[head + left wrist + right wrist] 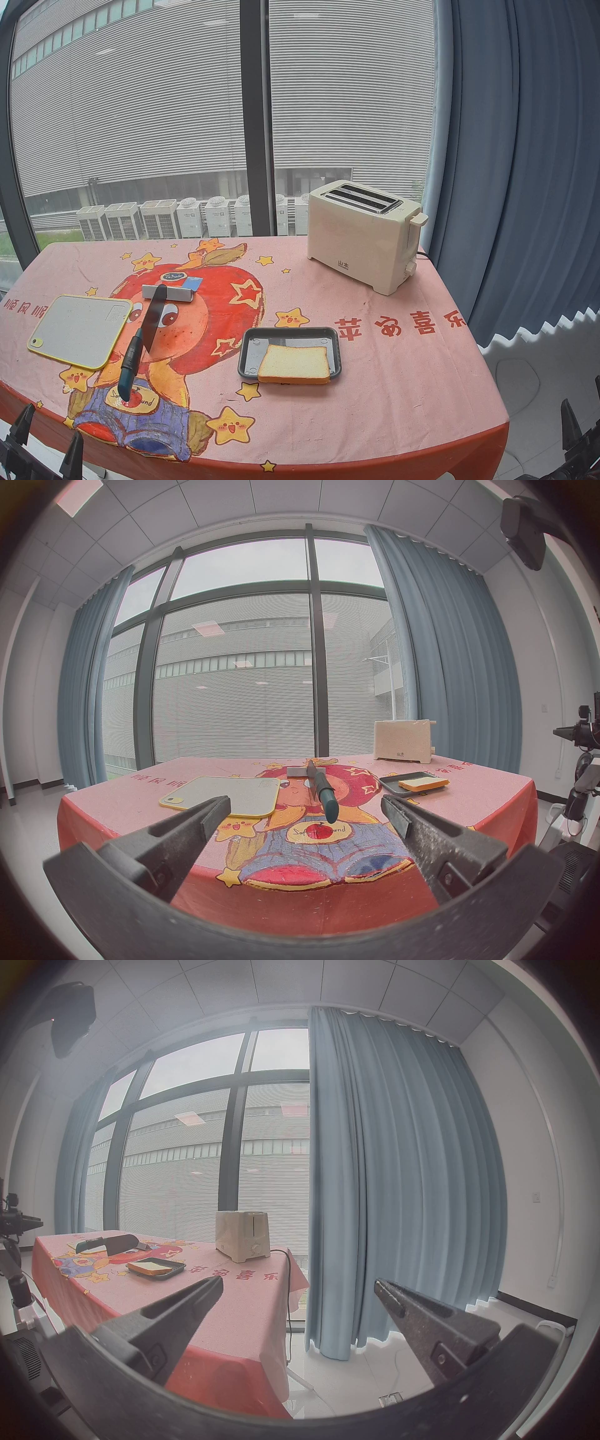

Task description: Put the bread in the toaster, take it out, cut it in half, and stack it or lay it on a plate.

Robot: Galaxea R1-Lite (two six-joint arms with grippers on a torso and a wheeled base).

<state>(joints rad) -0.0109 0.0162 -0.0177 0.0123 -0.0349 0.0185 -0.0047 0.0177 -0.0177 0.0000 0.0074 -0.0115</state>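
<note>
Head view: pale square bread slice (294, 364) lies flat in a shallow black tray (249, 350), well apart from the cream two-slot toaster (362, 234). Left end effector (304, 804) and right end effector (299, 1283) both stand spread. Likely faults: soft slice crushed in grasping, or snagging the narrow slot.

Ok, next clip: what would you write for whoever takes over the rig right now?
Left gripper: open, empty, short of the table's near edge.
Right gripper: open, empty, off the table's right side.
Bread lies on the black tray; toaster back right, no bread in its slots; knife, blade propped on a grey rest, beside the cutting board.
Done: nothing yet. Left: toast, take out, halve, plate.
</note>
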